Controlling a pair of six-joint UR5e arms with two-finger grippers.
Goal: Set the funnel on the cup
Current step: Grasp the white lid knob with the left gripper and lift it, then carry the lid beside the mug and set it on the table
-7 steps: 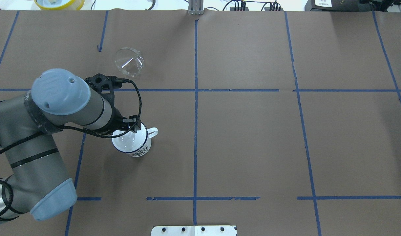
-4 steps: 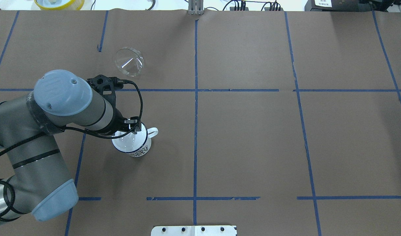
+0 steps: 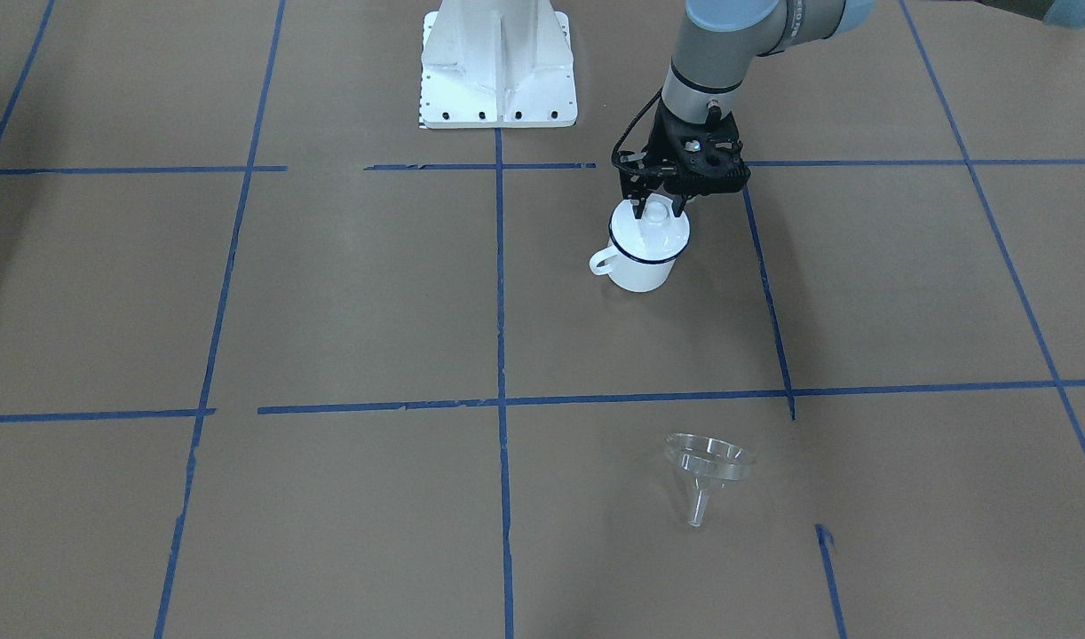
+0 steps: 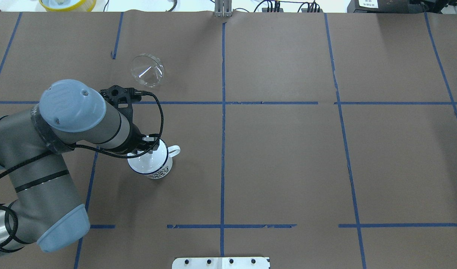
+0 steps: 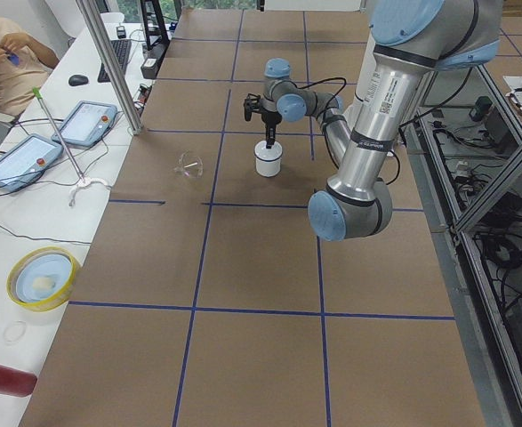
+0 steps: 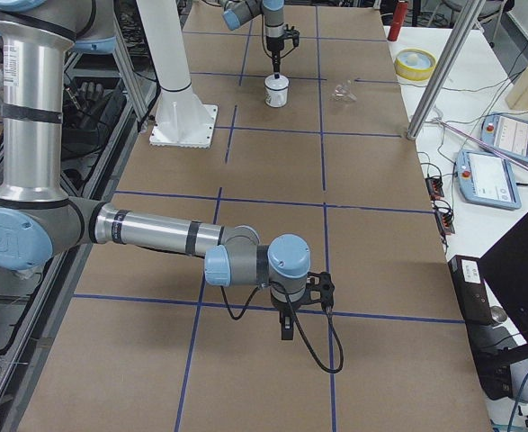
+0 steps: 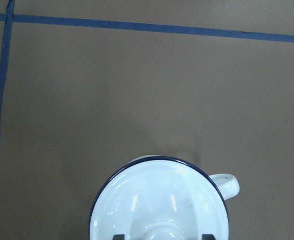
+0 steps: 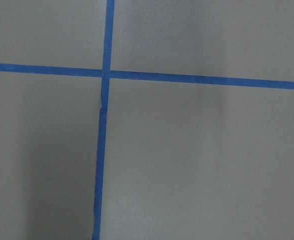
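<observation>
The cup (image 3: pixel 638 266) is a white mug with a dark blue rim, upright on the brown table, also in the overhead view (image 4: pixel 158 170). A round white knobbed lid (image 3: pixel 662 232) rests on it and fills the bottom of the left wrist view (image 7: pixel 157 200). My left gripper (image 3: pixel 657 211) is directly above, open, with its fingers on either side of the knob without touching it. The clear funnel (image 4: pixel 147 70) lies apart on the table, also seen in the front-facing view (image 3: pixel 707 466). My right gripper (image 6: pixel 286 331) hangs over bare table far away; I cannot tell whether it is open or shut.
The robot's white base plate (image 3: pixel 498 71) stands behind the cup. Blue tape lines cross the table. A yellow bowl (image 4: pixel 67 3) sits beyond the far edge. Tablets and an operator are at a side table (image 5: pixel 29 133).
My left arm has shifted slightly and the gripper has come down a little closer to the lid. The cup, lid and funnel have not moved.
</observation>
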